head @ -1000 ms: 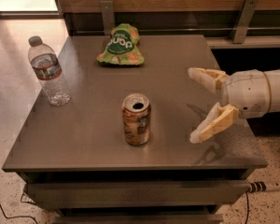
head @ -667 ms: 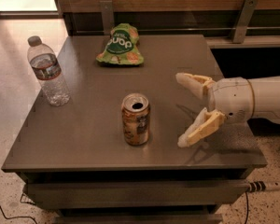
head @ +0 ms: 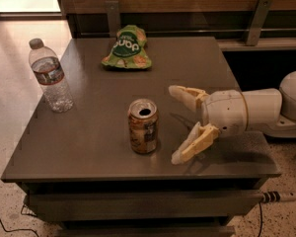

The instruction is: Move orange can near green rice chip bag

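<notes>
jaws: wide apart, nothing between them; one tan finger [head: 187, 95] is on the far side and the other [head: 195, 144] on the near side, both tips pointing left toward the can.
gripper: the gripper [head: 172, 124] hangs low over the right part of the table top, just right of the orange can and apart from it; its near fingertip is close to the surface, and i cannot tell whether it touches.
wrist and arm: a white rounded wrist housing sits behind the fingers, and the white arm [head: 259, 106] reaches in from the right edge of the view, roughly level with the table.
orange can: the orange can [head: 143, 126] stands upright near the middle of the table, toward the front edge, its silver top open and facing up.
green rice chip bag: the green rice chip bag [head: 127, 48] lies flat at the back of the table, well apart from the can and slightly to its left.
water bottle: a clear plastic water bottle [head: 51, 77] stands upright near the table's left edge, well apart from can and bag.
table: a dark grey square table [head: 89, 147] with a shelf below.
surroundings: a pale speckled floor to the left, a wooden panel with metal brackets [head: 257, 15] behind, and a cable [head: 278, 197] at the lower right.
</notes>
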Available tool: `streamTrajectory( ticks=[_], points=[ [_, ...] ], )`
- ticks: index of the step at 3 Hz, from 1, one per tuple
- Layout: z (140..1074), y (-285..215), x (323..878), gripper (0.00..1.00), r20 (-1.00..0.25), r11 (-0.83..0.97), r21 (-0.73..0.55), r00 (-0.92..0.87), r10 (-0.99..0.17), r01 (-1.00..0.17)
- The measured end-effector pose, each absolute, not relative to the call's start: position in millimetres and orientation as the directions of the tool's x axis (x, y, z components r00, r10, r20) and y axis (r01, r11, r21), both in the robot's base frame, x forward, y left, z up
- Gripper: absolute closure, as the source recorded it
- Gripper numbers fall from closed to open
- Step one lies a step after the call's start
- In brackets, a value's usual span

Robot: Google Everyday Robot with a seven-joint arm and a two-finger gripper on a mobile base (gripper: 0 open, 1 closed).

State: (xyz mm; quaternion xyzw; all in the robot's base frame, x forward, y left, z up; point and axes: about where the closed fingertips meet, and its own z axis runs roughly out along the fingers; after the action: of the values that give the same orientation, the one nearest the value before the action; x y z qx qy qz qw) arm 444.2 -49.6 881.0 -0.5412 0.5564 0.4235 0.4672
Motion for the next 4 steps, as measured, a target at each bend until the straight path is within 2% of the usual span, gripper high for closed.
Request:
streamTrajectory(
  ticks=[3, 4],
  points=[
    [875, -2, 431, 0.02, -0.968, -0.022, -0.084, 0.087, -0.235, -0.996],
    [876, -1, 430, 0.25, -0.968, -0.023, -0.084, 0.087, -0.236, -0.996]
  ],
)
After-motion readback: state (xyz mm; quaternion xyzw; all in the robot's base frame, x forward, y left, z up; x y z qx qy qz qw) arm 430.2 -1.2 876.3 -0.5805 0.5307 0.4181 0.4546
